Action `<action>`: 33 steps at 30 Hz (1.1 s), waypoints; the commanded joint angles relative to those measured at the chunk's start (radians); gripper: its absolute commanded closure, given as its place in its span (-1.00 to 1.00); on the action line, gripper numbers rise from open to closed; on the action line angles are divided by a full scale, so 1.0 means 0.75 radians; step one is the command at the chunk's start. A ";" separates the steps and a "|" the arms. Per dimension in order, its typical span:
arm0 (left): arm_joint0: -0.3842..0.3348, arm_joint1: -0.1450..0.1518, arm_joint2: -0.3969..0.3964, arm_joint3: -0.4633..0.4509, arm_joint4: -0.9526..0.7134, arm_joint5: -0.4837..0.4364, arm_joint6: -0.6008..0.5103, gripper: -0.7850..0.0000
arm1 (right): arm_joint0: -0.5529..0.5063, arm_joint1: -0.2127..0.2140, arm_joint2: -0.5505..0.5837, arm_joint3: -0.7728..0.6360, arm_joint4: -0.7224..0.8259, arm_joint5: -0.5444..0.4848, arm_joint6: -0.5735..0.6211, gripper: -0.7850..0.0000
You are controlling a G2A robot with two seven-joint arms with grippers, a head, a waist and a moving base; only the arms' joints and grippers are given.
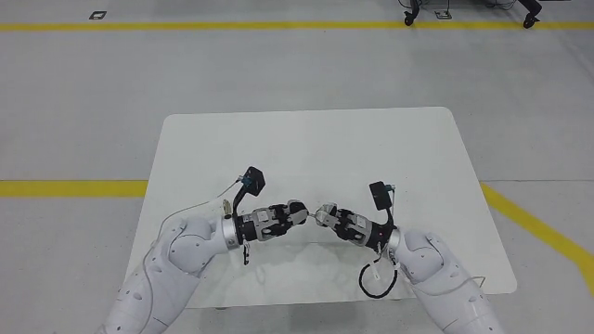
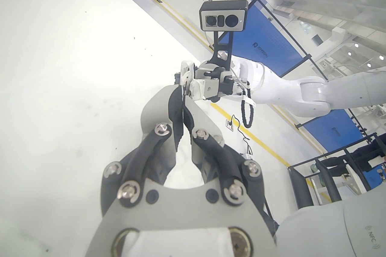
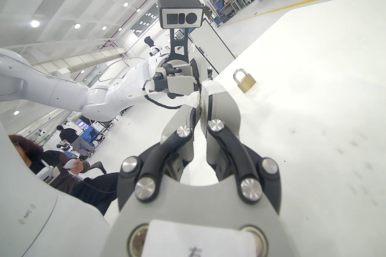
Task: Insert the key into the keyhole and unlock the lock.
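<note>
Lock (image 3: 244,81) lies loose on the table (image 1: 371,148); your left tool (image 2: 181,107) and right tool (image 3: 201,103), both closed, meet at 6 o'clock, likely swapping the key.

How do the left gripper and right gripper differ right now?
The left gripper points toward the robot's right, the right gripper toward its left. The lock sits beside the left gripper's wrist, not the right gripper's. Both are shut, tips almost meeting above the table.

Forearms angled inward, left gripper (image 2: 182,103) and right gripper (image 3: 200,101) tip to tip, both sets of fingers (image 3: 224,109) closed.
</note>
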 commanded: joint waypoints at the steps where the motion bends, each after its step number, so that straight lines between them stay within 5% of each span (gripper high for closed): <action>1: 0.003 0.002 -0.002 -0.004 -0.004 -0.003 0.004 0.36 | 0.001 0.002 0.001 0.002 0.006 0.000 0.002 1.00; 2: 0.003 0.002 -0.003 -0.005 -0.005 -0.004 0.004 -0.99 | 0.001 0.002 0.001 0.002 0.007 0.000 0.003 1.00; 9: 0.042 0.024 -0.091 -0.084 0.147 0.052 0.069 -1.00 | 0.010 0.008 0.027 0.026 -0.019 0.000 -0.028 1.00; 13: 0.174 0.071 -0.264 -0.347 0.386 0.194 0.020 -1.00 | -0.002 0.012 0.070 0.049 -0.114 0.000 -0.103 1.00; 16: 0.353 0.115 -0.425 -0.694 0.574 0.335 -0.204 -1.00 | -0.005 0.012 0.104 0.085 -0.221 0.041 -0.180 1.00; 20: 0.469 0.144 -0.522 -0.936 0.739 0.586 -0.608 -1.00 | -0.007 0.006 0.113 0.102 -0.281 0.083 -0.255 1.00; 25: 0.402 0.143 -0.496 -0.876 0.858 0.867 -0.823 -1.00 | -0.007 0.006 0.113 0.102 -0.281 0.083 -0.255 1.00; 31: 0.180 0.118 -0.399 -0.542 0.758 0.998 -0.752 -1.00 | -0.007 0.006 0.113 0.102 -0.281 0.083 -0.255 1.00; 33: 0.129 0.108 -0.364 -0.463 0.745 1.061 -0.747 -0.79 | -0.007 0.006 0.113 0.102 -0.281 0.083 -0.255 1.00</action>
